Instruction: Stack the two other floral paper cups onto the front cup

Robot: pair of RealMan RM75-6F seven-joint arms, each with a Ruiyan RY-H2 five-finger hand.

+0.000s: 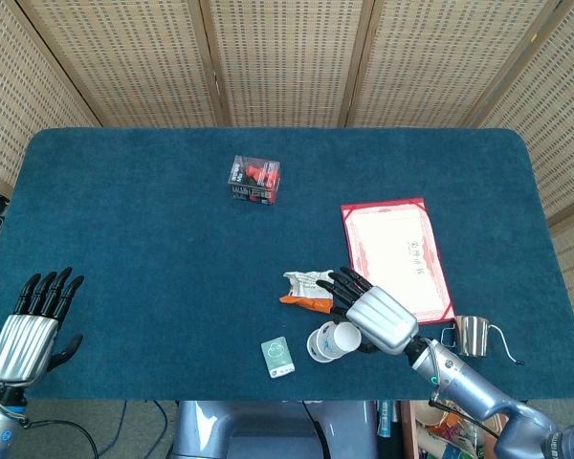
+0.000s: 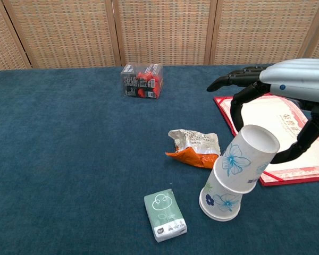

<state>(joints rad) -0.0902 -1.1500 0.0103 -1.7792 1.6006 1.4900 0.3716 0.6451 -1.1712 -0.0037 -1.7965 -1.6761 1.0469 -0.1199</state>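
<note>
A floral paper cup (image 2: 219, 202) stands upside down near the table's front edge. A second floral cup (image 2: 243, 163) sits tilted over its top, base pointing up and to the right. My right hand (image 2: 287, 90) arches over this tilted cup and holds it between a finger (image 2: 236, 109) on its far side and the thumb (image 2: 300, 146) on the right. In the head view the two cups (image 1: 329, 341) lie just left of my right hand (image 1: 378, 317). I cannot make out a third cup. My left hand (image 1: 31, 330) rests open at the front left corner, holding nothing.
A crumpled orange and silver snack wrapper (image 2: 194, 149) lies just behind the cups. A green tissue pack (image 2: 165, 215) is to their left. A red certificate folder (image 2: 279, 125) lies under my right hand. A clear box (image 2: 142, 81) stands farther back. A steel cup (image 1: 474, 335) is at the front right.
</note>
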